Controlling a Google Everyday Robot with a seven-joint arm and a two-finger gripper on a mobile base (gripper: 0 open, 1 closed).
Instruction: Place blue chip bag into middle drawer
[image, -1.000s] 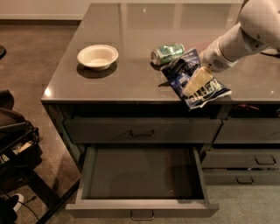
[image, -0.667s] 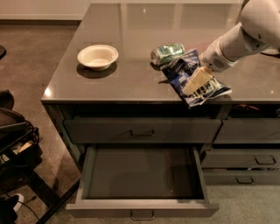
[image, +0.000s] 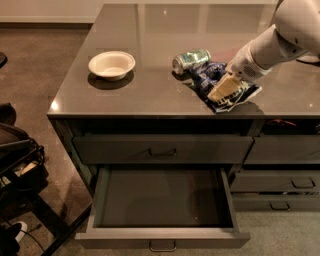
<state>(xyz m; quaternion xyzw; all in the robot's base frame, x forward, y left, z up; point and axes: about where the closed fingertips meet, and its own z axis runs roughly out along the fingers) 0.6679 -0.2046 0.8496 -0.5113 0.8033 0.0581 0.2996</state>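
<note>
Gripper (image: 223, 90) on the chip bag (image: 206, 75) beside the can (image: 191, 59); clamped or not, cannot tell; slick foil could slip out short of the drawer (image: 161, 200) below the can.

Kitchen counter (image: 150, 95) with drawers (image: 162, 149), gripper (image: 226, 90) above

Last second to now: we log the gripper closing and the bag crumpling.
We set the current moment against both earlier ones and find the tool (image: 223, 92) at the same spot, low on the blue chip bag (image: 206, 76) near the front right of the table (image: 150, 87); the bag's front edge has shifted back onto the table, and the middle drawer (image: 162, 239) is out by the same amount.
</note>
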